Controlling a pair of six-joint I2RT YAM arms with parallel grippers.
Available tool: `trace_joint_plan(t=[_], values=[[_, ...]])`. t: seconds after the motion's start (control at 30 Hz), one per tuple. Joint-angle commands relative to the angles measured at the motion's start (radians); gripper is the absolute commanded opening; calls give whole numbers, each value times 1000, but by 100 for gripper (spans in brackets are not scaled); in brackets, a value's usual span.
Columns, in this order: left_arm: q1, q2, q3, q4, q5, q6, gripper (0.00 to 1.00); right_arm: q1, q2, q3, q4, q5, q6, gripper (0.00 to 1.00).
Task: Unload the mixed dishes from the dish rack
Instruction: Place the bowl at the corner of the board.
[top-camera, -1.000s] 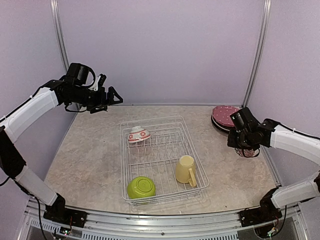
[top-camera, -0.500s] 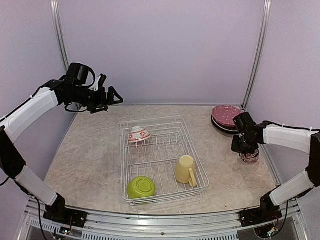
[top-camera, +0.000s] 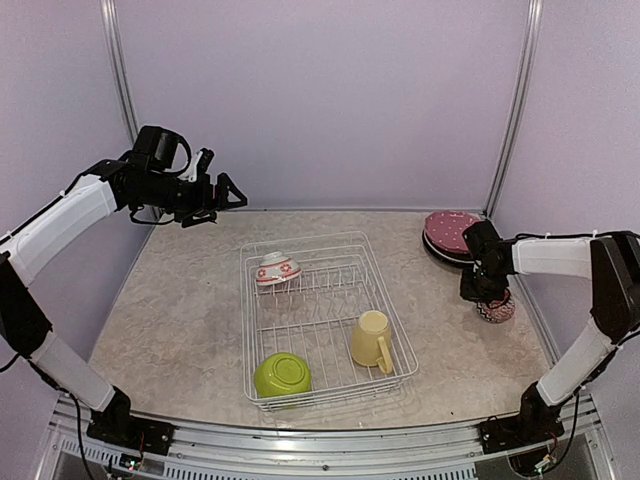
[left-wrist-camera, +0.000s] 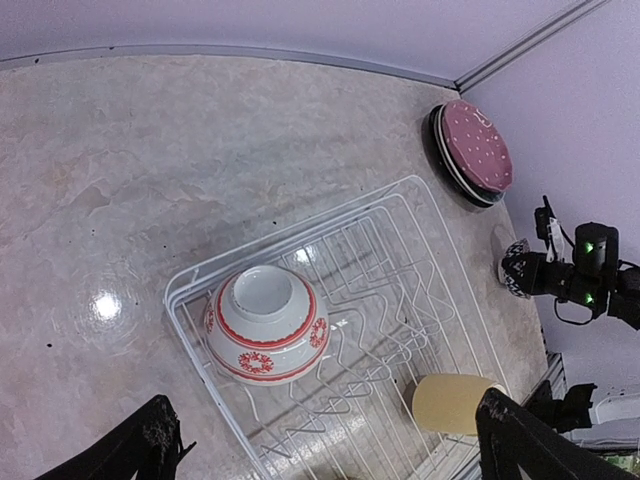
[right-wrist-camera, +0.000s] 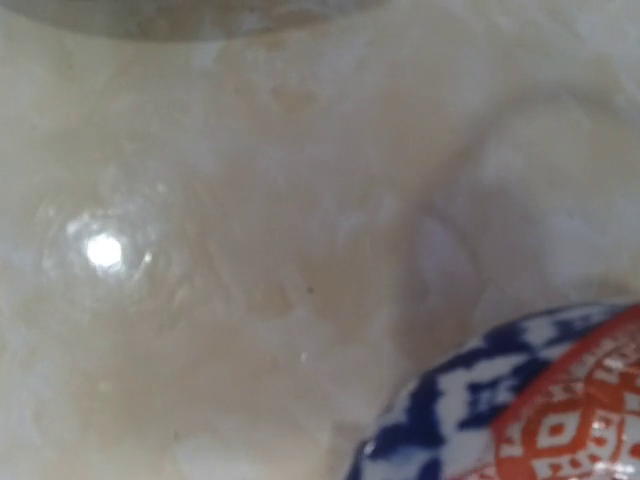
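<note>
The white wire dish rack (top-camera: 399, 337) sits mid-table and holds a red-white bowl (top-camera: 277, 268), upside down at its far left corner, a lime green bowl (top-camera: 281, 374) at the near left and a pale yellow mug (top-camera: 371, 338) on its side at the right. My left gripper (top-camera: 225, 192) is open and empty, high above the table's far left. In its view the bowl (left-wrist-camera: 266, 322), the mug (left-wrist-camera: 455, 402) and the rack (left-wrist-camera: 420, 240) lie below. My right gripper (top-camera: 485, 291) is low at the blue-patterned bowl (top-camera: 498, 309), which also shows in its view (right-wrist-camera: 540, 400). Its fingers are hidden.
A stack of plates with a pink dotted one on top (top-camera: 450, 232) lies at the far right, just behind the right gripper; it also shows in the left wrist view (left-wrist-camera: 476, 150). The side wall stands close on the right.
My right wrist has dropped and turned toward the table at the right edge. The blue-patterned bowl now shows more fully beside it. The left arm has not moved.
</note>
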Motion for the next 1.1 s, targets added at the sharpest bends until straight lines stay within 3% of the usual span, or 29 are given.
trace_joint_plan(t=[0.0, 0.1, 0.33, 0.4, 0.5, 0.57, 0.87, 1.07], values=[[-6, 10, 10, -9, 7, 7, 99, -13, 43, 51, 11, 21, -40, 12], [-7, 21, 13, -11, 13, 6, 99, -13, 46, 47, 19, 2, -53, 19], [-9, 37, 16, -14, 28, 5, 99, -12, 8, 42, 16, -55, -62, 46], [-13, 43, 17, -18, 30, 9, 99, -10, -26, 42, 16, -88, -65, 57], [-31, 62, 38, -45, 0, 26, 99, 4, -106, 31, 16, -135, -73, 82], [-51, 76, 49, -68, -22, 39, 99, 14, -162, 19, 16, -156, -74, 89], [-139, 140, 85, -128, -129, 109, 99, 32, -377, -79, 26, -233, -42, 96], [-176, 192, 99, -152, -208, 148, 99, 33, -388, -118, 20, -259, -42, 96]])
